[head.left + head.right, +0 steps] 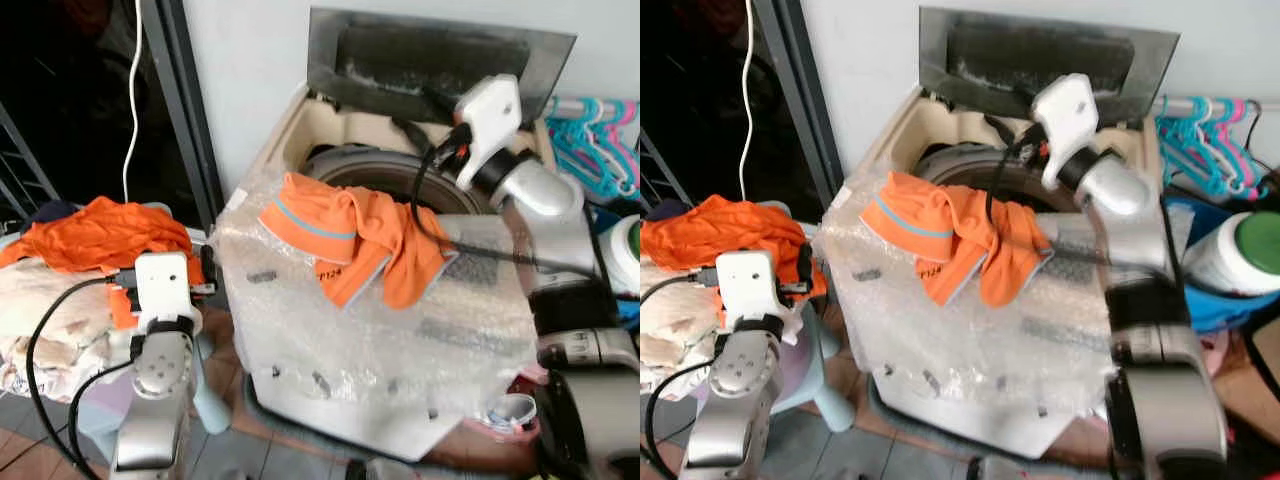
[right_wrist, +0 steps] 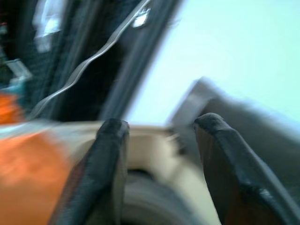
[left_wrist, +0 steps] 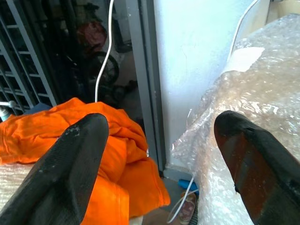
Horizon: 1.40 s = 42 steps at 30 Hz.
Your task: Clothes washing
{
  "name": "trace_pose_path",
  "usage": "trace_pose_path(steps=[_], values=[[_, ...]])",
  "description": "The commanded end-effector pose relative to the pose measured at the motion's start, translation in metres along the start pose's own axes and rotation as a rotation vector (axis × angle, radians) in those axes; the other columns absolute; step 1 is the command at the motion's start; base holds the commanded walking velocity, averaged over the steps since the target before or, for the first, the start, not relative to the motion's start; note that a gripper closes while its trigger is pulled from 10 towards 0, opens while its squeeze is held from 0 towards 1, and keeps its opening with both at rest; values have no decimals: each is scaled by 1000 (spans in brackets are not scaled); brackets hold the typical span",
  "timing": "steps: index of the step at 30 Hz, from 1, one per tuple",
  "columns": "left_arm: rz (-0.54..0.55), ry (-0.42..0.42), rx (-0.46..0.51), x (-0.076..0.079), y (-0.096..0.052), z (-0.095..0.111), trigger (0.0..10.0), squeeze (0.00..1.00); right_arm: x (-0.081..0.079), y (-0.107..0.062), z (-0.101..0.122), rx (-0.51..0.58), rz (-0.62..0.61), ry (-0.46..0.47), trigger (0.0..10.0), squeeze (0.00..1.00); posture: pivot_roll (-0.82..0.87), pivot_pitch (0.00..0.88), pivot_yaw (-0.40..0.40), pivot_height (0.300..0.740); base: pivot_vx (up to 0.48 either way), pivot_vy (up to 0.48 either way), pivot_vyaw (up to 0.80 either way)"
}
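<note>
While the washing machine (image 1: 400, 330) stands with its lid up, an orange shirt (image 1: 355, 240) lies draped over the front rim of the drum opening (image 1: 400, 175), half on the bubble wrap (image 1: 330, 340) that covers the machine's top. Its long axis runs roughly along that front edge, with one tail hanging toward the machine's front.

Over the far right corner of the opening hangs the right gripper (image 2: 159, 136), its two black fingers parted and holding nothing. The shirt lies just below and to the left of it, toward the robot, so this looks the nearer arm for pushing or lifting the shirt into the drum.

Down at the left, beside the machine's left edge, is the left gripper (image 3: 159, 140), fingers spread wide and empty. It points between the wrapped corner of the machine and a second orange garment (image 1: 95, 235) heaped on a pile of pale laundry (image 1: 45, 310). That heap sits well apart from the drum.

A row of coloured hangers (image 1: 595, 145) is at the right.
</note>
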State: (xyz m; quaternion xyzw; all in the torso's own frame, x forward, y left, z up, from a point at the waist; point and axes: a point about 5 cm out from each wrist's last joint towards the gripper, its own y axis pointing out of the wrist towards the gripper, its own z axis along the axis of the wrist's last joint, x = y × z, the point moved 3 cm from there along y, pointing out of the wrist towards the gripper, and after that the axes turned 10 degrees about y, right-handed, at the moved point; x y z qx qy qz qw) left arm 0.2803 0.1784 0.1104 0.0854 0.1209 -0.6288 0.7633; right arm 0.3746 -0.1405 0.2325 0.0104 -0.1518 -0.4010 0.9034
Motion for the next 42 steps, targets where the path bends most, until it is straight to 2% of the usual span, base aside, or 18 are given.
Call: trace_pose_path(steps=[1, 4, 5, 7, 9, 10, 13, 15, 17, 19, 20, 23, 24, 26, 32, 34, 39, 42], values=[[11, 13, -14, -3, 0, -3, 10000, 0, -15, -4, -10, -53, 93, 50, 10000, 1000, 8, 0, -2, 740, 0, 0, 0], [-6, 16, -15, -2, 0, -4, 10000, 0, -37, -19, -25, -119, 223, 127, 10000, 1000, 1, 0, 5, 740, 0, 0, 0], [-28, 19, -2, 2, 1, -2, 10000, 0, -48, -27, -36, -190, 287, 163, 10000, 1000, 0, 0, 7, 740, 0, 0, 0], [-46, 20, 9, 5, 2, 0, 10000, 0, -56, -32, -47, -252, 330, 188, 10000, 1000, -1, 0, 7, 740, 0, 0, 0], [-49, 20, 10, 6, 2, 1, 10000, 0, -58, -34, -50, -271, 340, 186, 10000, 1000, -1, 0, 7, 740, 0, 0, 0], [-50, 19, 11, 7, 2, 1, 10000, 0, -50, -34, -71, -382, 274, 158, 10000, 980, 0, 0, 6, 740, 0, 0, 0], [-48, 19, 11, 6, 2, 1, 10000, 0, -43, -29, -89, -475, 199, 145, 10000, 910, 13, 0, 4, 740, 0, 0, 0], [-44, 22, 12, 5, 2, 1, 10000, 0, -20, -16, -92, -498, 14, 129, 10000, 647, 19, 0, 4, 740, 0, 0, 0], [-43, 23, 13, 5, 2, 1, 10000, 0, -7, -10, -88, -474, -85, 144, 10000, 647, 24, 0, 4, 740, 0, 0, 0], [-40, 24, 12, 4, 2, 1, 10000, 0, 24, -3, -65, -340, -297, 197, 10000, 647, 25, 0, 3, 740, 0, 0, 0], [-35, 25, 9, 3, 2, 1, 10000, 0, 48, -3, -49, -239, -457, 251, 10000, 647, 24, 0, 3, 740, 0, 0, 0], [-26, 29, 5, 2, 2, 0, 10000, 0, 69, -9, -36, -165, -596, 270, 10000, 604, 23, 0, 4, 740, 0, 0, 0], [-17, 37, 4, 1, 3, 0, 10000, 0, 76, -12, -26, -94, -636, 283, 10000, 310, 23, 0, 4, 740, 0, 0, 0], [-15, 38, 3, 1, 4, 0, 10000, 0, 70, -9, -19, -47, -623, 277, 10000, 0, 12, 0, 9, 740, 0, 0, 0], [-1, 39, -7, 1, 5, -1, 10000, 0, 47, -2, -16, -4, -559, 261, 10000, 0, 4, 0, 14, 740, 0, 0, 0], [9, 35, -9, 0, 5, -1, 10000, 0, 30, -4, -15, 16, -535, 237, 10000, 0, -1, 0, 10, 740, 0, 0, 0], [18, 24, -3, -2, 6, 1, 10000, 0, 17, -8, -18, 2, -551, 192, 10000, 0, 0, 0, 7, 740, 0, 0, 0], [7, 32, 12, 1, 7, 4, 10000, 0, -16, -4, -18, 48, -480, 243, 10000, 0, -4, 0, 14, 740, 0, 0, 0]])
